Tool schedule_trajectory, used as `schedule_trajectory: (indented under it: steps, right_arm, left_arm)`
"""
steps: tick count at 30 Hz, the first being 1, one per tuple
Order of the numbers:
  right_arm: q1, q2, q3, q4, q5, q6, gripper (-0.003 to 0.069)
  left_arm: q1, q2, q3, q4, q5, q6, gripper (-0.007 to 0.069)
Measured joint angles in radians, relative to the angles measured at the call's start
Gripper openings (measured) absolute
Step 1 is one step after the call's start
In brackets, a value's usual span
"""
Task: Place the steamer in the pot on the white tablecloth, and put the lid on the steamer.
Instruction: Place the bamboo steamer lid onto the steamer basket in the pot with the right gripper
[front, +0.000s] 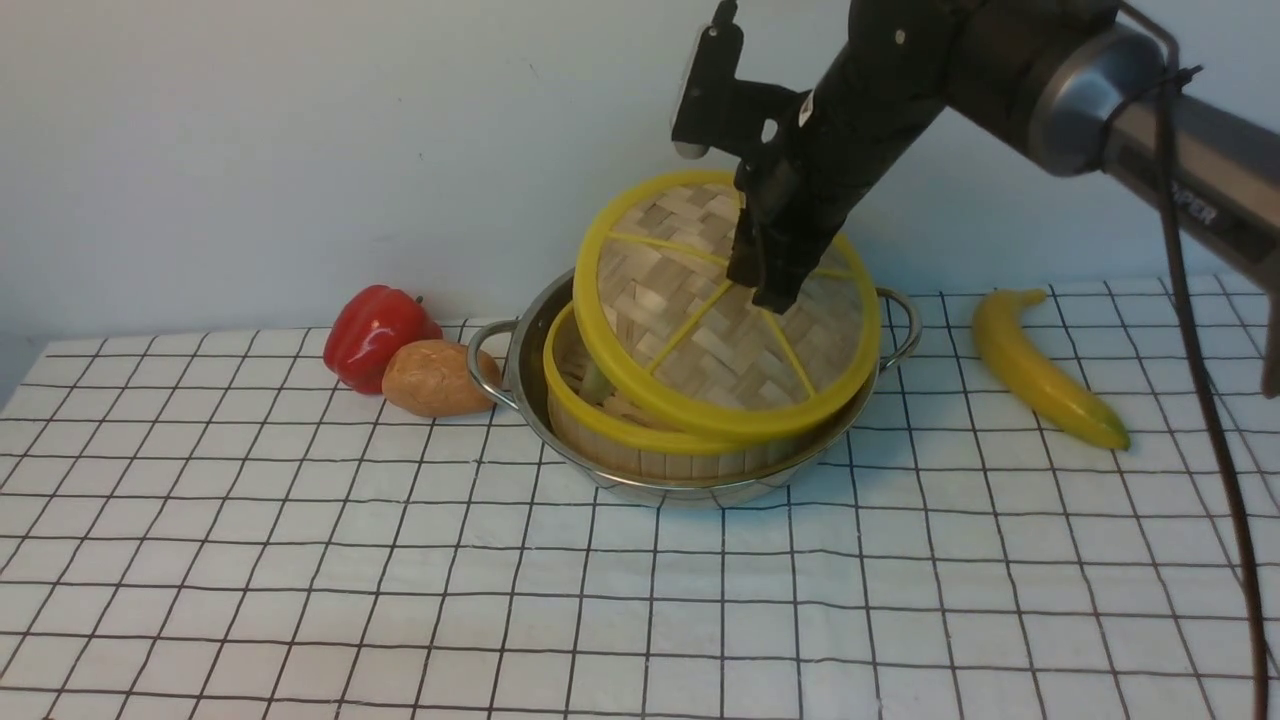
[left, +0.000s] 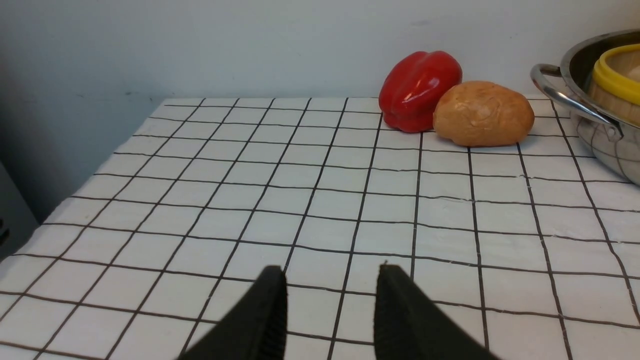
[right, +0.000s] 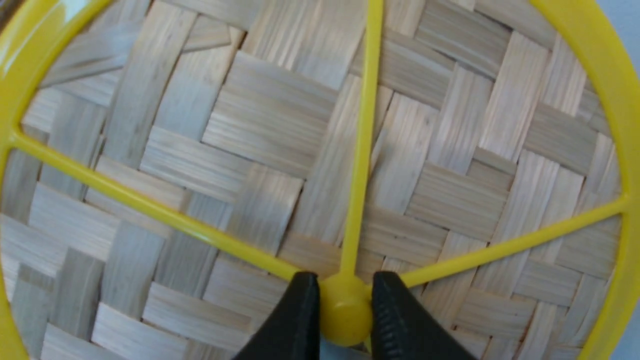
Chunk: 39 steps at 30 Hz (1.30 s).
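The right tool (right: 344, 282) is clamped on the hub of the lid (front: 700, 310), which tilts over the steamer (front: 610, 430) inside the pot (front: 505, 370) by the counter's (front: 400, 560) far edge. The left tool (left: 330, 305) has its jaws apart, empty. Lettering on the right arm (front: 1190, 150) reads "PER".

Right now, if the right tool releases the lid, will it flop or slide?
Probably stiff: the lid is woven bamboo, thick-rimmed. It sits tilted over the steamer, so it may slide. The right tool pinches only its hub, so it could pivot.

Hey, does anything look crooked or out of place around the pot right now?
Yes: the lid is tilted over the steamer in the pot, far edge raised, not seated flat. The right claw grips its hub.
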Motion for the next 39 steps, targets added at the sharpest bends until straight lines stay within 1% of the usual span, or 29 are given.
schedule_trajectory:
  steps: [10, 16, 25, 39]
  right_arm:
    - [0.000, 0.009, 0.000, 0.012, -0.014, -0.040, 0.0146]
    - [0.000, 0.009, 0.000, 0.064, -0.029, -0.134, 0.0146]
    - [0.008, 0.009, 0.000, 0.076, -0.043, -0.225, 0.0146]
    - [0.010, 0.029, 0.000, 0.108, -0.064, -0.289, 0.0146]
  left_arm:
    - [0.000, 0.000, 0.000, 0.000, 0.000, 0.000, 0.0243]
    - [0.000, 0.000, 0.000, 0.000, 0.000, 0.000, 0.0243]
    - [0.000, 0.000, 0.000, 0.000, 0.000, 0.000, 0.0243]
    - [0.000, 0.000, 0.000, 0.000, 0.000, 0.000, 0.0243]
